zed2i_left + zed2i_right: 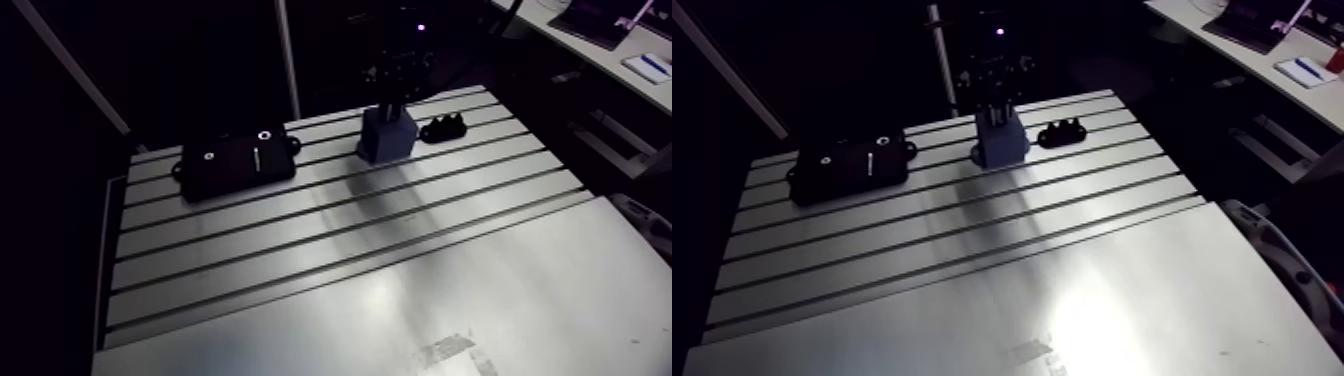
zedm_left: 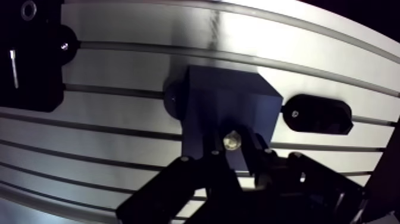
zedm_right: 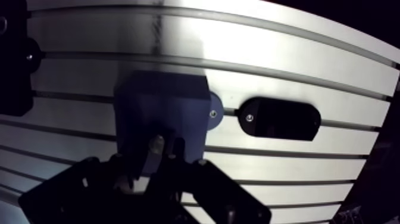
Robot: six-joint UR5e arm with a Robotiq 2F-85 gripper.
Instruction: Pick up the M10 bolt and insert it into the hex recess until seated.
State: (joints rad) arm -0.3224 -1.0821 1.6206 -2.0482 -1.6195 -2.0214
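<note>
Your fingers (image 2: 211, 164) are closed on the M10 bolt (image 2: 231, 141), which sits between them. Its long axis seems to run along the fingers, pointing down at the blue block (image 2: 226, 101) directly beneath. The hex recess is hidden under the bolt, so judge alignment carefully. Farther off, a black oval piece (image 2: 318, 114) lies beside the block on the worktop (image 2: 119, 125).

Silvery bolt (image 2: 231, 140) over dark-blue blk (image 2: 229, 101) top.
</note>
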